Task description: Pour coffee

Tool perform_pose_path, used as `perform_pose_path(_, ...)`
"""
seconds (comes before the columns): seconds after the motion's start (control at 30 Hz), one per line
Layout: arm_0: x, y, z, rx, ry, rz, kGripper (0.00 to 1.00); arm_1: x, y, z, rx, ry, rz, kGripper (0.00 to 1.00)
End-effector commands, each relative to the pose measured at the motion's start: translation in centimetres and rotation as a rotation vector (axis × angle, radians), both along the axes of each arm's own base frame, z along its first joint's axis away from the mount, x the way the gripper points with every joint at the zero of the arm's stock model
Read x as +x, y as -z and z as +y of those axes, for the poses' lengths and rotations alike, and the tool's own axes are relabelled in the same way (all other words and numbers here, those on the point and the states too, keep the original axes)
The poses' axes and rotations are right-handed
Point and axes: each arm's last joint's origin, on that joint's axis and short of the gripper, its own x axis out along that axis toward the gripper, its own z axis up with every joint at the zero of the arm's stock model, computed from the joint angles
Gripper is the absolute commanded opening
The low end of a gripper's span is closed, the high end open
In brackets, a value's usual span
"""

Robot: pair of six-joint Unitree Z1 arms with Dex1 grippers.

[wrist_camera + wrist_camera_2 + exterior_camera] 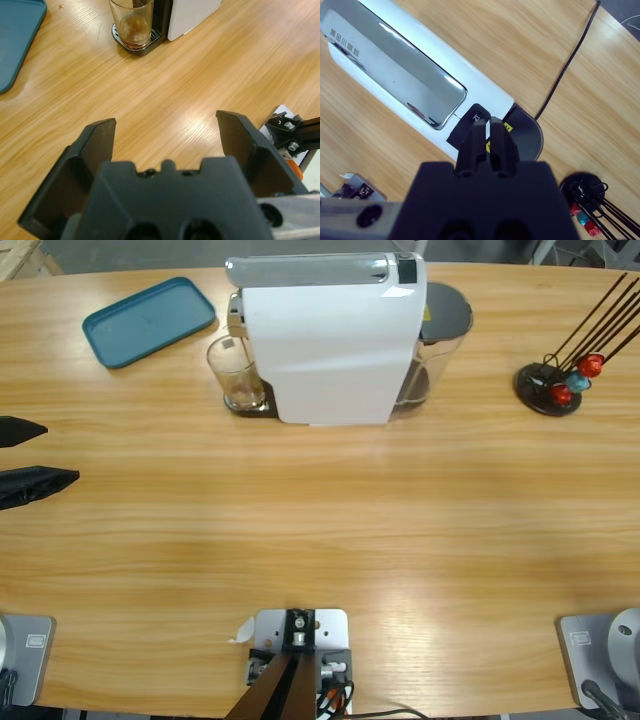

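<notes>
A clear glass (238, 374) stands on the drip tray at the left end of the white coffee machine (330, 350), under its spout. A thin brown layer of coffee (133, 33) lies at the bottom of the glass (132, 20). My left gripper (60, 452) enters from the table's left edge, well short of the glass; in the left wrist view it (165, 127) is open and holds nothing. My right gripper (488, 126) is shut with nothing in it, and is out to the right of the machine (395, 80).
A blue tray (148, 320) lies at the back left. A black stand (548, 388) with thin dark sticks and red and blue balls sits at the right. The machine's dark water tank (440, 330) is at its right end. A black cable (565, 70) runs behind.
</notes>
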Motion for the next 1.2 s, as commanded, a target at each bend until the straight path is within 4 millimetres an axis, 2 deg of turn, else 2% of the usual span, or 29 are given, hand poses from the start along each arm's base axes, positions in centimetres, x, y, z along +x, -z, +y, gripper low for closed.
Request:
perform_pose_path(0.03, -0.3, 1.0, 0.1, 0.012, 0.003, 0.02, 0.867, -1.2, 1.4, 0.8, -0.047, -0.014, 0.048, 0.0)
perform_pose_path(0.33, -0.3, 1.0, 0.1, 0.012, 0.003, 0.02, 0.867, -2.6, 1.1, 0.2, -0.049, -0.007, 0.047, 0.0)
perform_pose_path(0.37, -0.3, 1.0, 0.1, 0.012, 0.003, 0.02, 0.867, -2.9, 0.8, -0.1, -0.046, -0.003, 0.042, 0.0)
perform_pose_path(0.5, -0.3, 1.0, 0.1, 0.013, 0.003, 0.021, 0.867, -5.9, -2.4, -2.2, -0.029, 0.045, -0.05, 0.0)
perform_pose_path(0.57, -0.3, 1.0, 0.1, 0.012, 0.003, 0.02, 0.866, -7.2, -2.9, -3.1, -0.021, 0.059, -0.057, 0.0)
perform_pose_path(0.73, -0.4, 1.0, 0.1, 0.01, 0.003, 0.017, 0.862, -11.0, -1.2, -5.1, -0.003, 0.066, -0.046, 0.0)
perform_pose_path(0.97, -0.6, 1.1, 0.3, -0.001, 0.005, 0.004, 0.858, -16.6, 4.0, -8.0, 0.117, 0.0, -0.081, 0.014)
perform_pose_path(1.03, -0.7, 1.1, 0.4, -0.005, 0.005, 0.0, 0.858, -17.3, 5.4, -8.4, 0.155, -0.005, -0.088, 0.562)
perform_pose_path(1.07, -0.8, 1.1, 0.4, -0.007, 0.004, -0.002, 0.858, -17.5, 6.3, -8.4, 0.164, -0.009, -0.081, 0.769)
perform_pose_path(1.1, -0.8, 1.2, 0.4, -0.008, 0.004, -0.004, 0.858, -17.6, 6.9, -8.5, 0.166, -0.009, -0.075, 0.883)
perform_pose_path(1.13, -0.8, 1.2, 0.4, -0.008, 0.003, -0.004, 0.858, -17.7, 7.4, -8.5, 0.168, -0.007, -0.072, 0.945)
perform_pose_path(1.2, -0.7, 1.2, 0.4, -0.008, 0.002, -0.003, 0.858, -18.1, 8.1, -8.8, 0.177, 0.003, -0.076, 0.954)
